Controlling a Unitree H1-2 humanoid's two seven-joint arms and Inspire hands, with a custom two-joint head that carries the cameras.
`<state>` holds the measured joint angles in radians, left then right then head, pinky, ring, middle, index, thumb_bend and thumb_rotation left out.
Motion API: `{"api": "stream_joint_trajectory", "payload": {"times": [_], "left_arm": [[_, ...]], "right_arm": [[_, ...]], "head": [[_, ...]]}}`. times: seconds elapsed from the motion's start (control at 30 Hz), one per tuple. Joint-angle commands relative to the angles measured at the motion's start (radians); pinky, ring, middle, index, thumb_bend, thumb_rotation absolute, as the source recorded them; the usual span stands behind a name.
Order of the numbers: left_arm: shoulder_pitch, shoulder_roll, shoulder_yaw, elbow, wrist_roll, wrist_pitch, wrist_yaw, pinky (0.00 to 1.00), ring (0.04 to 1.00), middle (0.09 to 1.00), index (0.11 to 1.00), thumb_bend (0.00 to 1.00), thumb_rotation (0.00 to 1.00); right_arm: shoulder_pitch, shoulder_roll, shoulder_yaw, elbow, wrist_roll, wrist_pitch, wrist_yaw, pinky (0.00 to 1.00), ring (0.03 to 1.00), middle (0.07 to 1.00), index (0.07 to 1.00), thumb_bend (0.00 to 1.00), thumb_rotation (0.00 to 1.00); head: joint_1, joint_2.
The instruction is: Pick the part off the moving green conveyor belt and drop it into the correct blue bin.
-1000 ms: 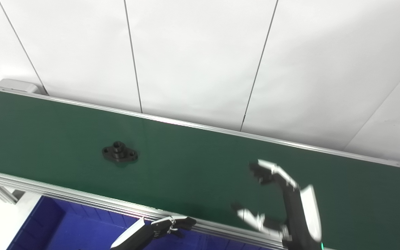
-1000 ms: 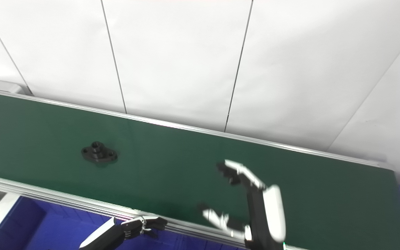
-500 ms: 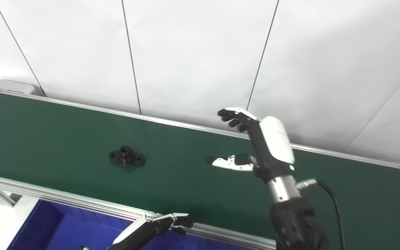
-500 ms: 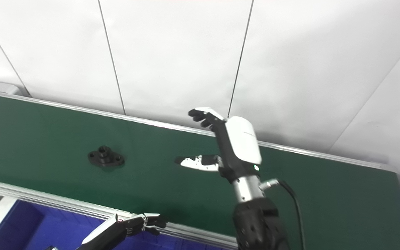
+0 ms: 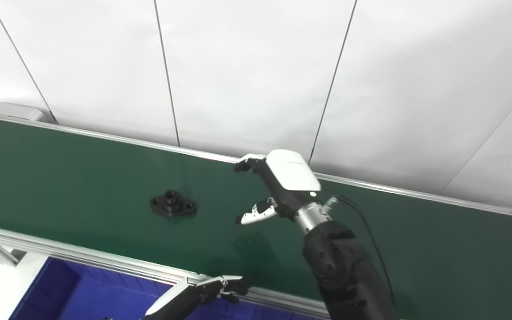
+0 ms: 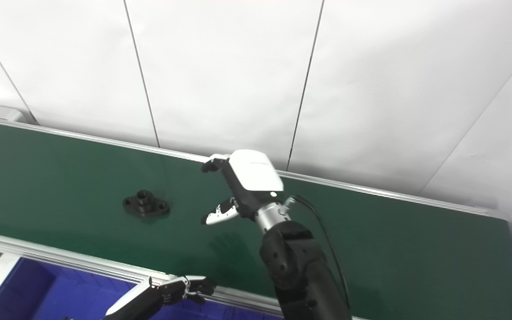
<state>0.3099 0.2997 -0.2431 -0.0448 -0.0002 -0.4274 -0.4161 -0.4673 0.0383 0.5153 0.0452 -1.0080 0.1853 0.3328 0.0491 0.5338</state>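
The right hand (image 5: pixel 278 186) hovers empty, fingers spread, over the belt (image 5: pixel 82 169), near the part (image 5: pixel 173 206) (lying flat, untouched). Reaching step; next it must descend and close around the part.

Blue bin (image 5: pixel 56 295) mostly hidden under the conveyor frame, left hand (image 5: pixel 220 286) grip unclear

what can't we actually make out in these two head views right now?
- Right hand: the fingers curl behind its white shell; only the thumb shows fully.
- Left hand: low at the conveyor rail; its grip is unclear.
- Blue bin: cut by the bottom edge and the rail; its contents are unseen.
- Black flanged part: too small for detail.
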Motion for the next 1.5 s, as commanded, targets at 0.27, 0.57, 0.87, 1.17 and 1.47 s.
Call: {"api": "stream_joint_trajectory", "payload": {"times": [0.27,0.57,0.87,1.17,1.47], "left_arm": [[0.011,0.006,-0.001,-0.027,0.002,-0.042,0.011,0.74,0.83,0.864,0.83,0.4,0.2],[0.021,0.002,-0.006,-0.038,0.004,-0.041,0.016,0.75,0.834,0.866,0.831,0.39,0.19],[0.03,0.002,-0.006,-0.041,0.006,-0.042,0.018,0.75,0.836,0.87,0.834,0.39,0.18],[0.031,0.0,-0.007,-0.036,0.012,-0.042,0.029,0.75,0.834,0.868,0.832,0.39,0.21],[0.034,0.002,-0.01,-0.042,-0.005,-0.04,0.027,0.76,0.84,0.871,0.836,0.38,0.2]], "right_arm": [[-0.115,0.026,0.066,0.162,-0.046,0.003,-0.065,0.64,0.717,0.74,0.701,0.83,0.1],[-0.162,0.024,0.062,0.324,0.004,0.0,-0.122,0.59,0.679,0.686,0.646,0.82,0.1],[-0.18,0.039,0.088,0.39,0.011,0.015,-0.154,0.57,0.674,0.696,0.697,0.82,0.15],[-0.191,0.064,0.099,0.446,0.027,0.014,-0.195,0.55,0.658,0.683,0.652,0.81,0.16],[-0.207,0.086,0.109,0.466,0.028,0.015,-0.205,0.59,0.672,0.684,0.591,0.81,0.15]], "head": [[-0.001,0.005],[0.005,0.011],[-0.001,0.016],[-0.001,0.015],[0.002,0.018]]}}
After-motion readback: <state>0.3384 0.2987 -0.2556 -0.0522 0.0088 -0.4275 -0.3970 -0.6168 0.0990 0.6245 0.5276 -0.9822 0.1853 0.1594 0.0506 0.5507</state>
